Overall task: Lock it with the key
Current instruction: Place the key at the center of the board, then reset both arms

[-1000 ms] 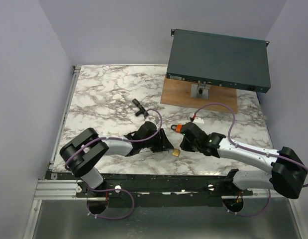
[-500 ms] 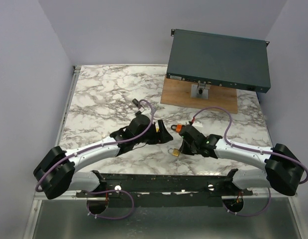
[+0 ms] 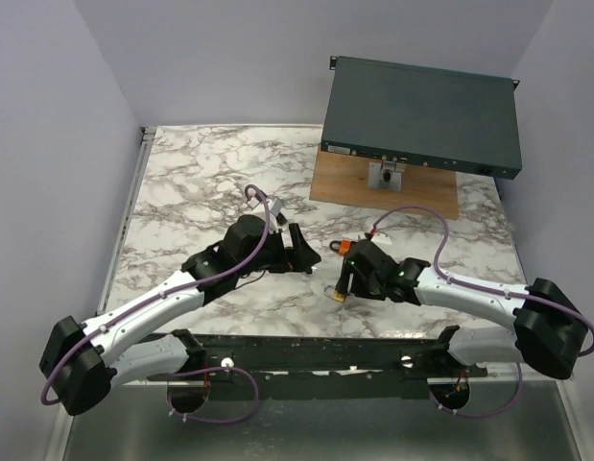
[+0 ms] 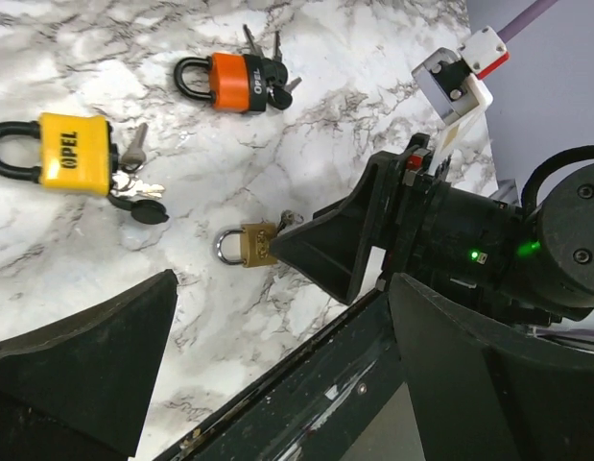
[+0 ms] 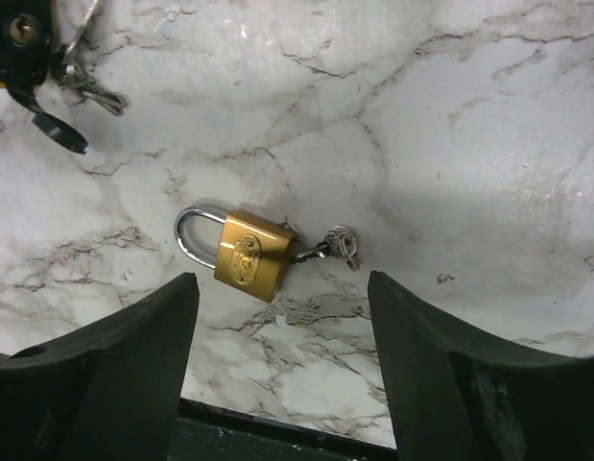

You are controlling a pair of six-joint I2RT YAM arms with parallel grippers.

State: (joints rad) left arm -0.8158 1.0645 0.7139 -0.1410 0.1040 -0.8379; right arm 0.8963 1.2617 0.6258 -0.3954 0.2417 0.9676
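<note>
With your left gripper (image 3: 306,252) and right gripper (image 3: 346,280) both released and empty, the brass padlock (image 5: 247,252) lies loose on the table (image 5: 469,144), key (image 5: 340,245) inserted, so an unbraced turn may just spin it or skid it toward the near edge

The small padlock (image 5: 247,252) lies on the table (image 3: 201,173) near its front edge, its key (image 5: 340,245) sticking out to the right. A second padlock (image 4: 61,154) lies to its left and a third padlock (image 4: 234,80) behind it. Far back on the right, a flat box (image 3: 421,110) sits over a board (image 3: 340,187)
</note>
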